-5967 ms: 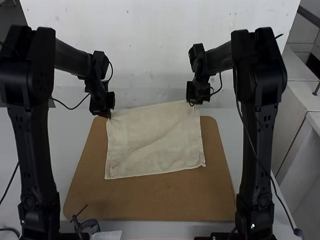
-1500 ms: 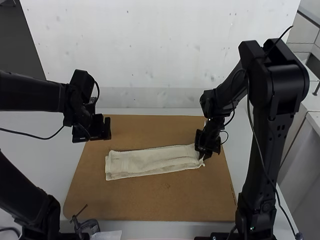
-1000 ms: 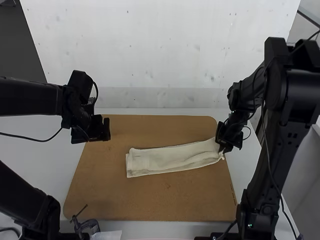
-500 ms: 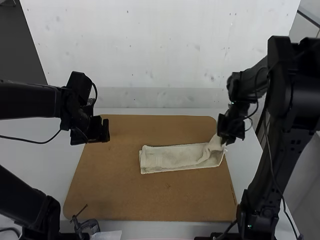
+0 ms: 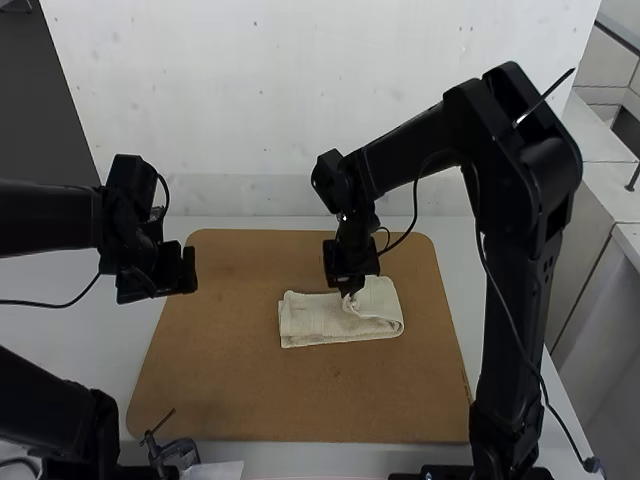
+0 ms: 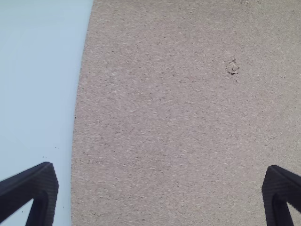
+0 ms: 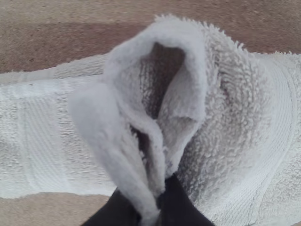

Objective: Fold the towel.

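A brown board (image 5: 230, 400) on pale table (image 5: 120, 335) — right gripper (image 5: 350, 290) pinching towel (image 5: 325, 327), left gripper (image 5: 160, 281) spread.

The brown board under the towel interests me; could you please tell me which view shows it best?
The high view, which takes in nearly the whole outline of the board. The left wrist view gives its surface and one edge up close; the right wrist view shows patches on either side of the towel.

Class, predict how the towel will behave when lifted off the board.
The towel is probably floppy: it crumples where the right gripper pinches it. Its looped surface suggests it should resist slipping. The loosely folded layers may fall open.
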Available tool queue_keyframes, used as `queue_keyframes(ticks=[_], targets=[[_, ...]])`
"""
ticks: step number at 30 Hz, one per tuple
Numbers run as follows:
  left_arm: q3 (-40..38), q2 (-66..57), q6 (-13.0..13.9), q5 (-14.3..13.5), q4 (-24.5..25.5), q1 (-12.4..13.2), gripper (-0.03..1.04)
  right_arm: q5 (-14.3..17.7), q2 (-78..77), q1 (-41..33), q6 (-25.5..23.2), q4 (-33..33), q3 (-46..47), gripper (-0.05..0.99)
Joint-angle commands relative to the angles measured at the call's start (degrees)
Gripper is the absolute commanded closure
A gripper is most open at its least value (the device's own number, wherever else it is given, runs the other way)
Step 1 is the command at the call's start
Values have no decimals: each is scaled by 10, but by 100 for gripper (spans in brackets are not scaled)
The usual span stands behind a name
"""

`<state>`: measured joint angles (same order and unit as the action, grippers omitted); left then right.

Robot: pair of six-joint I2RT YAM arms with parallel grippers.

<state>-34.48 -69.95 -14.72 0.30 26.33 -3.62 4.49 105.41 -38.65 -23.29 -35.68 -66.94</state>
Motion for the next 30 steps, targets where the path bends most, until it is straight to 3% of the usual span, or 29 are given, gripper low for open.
queue_keyframes(ticks=[1, 13, 27, 28, 30], targets=[[5, 20, 23, 11, -1, 19, 4, 18, 27, -40, -43, -11, -49, 92], [7, 18, 23, 12, -2, 24, 4, 21, 97, -117, -61, -65, -157, 92], [17, 16, 28, 20, -7, 36, 4, 22, 138, -150, -74, -73, -187, 92], [19, 16, 28, 21, -8, 38, 4, 23, 137, -147, -74, -69, -188, 88], [22, 16, 29, 24, -10, 41, 4, 18, 122, -141, -75, -63, -188, 62]])
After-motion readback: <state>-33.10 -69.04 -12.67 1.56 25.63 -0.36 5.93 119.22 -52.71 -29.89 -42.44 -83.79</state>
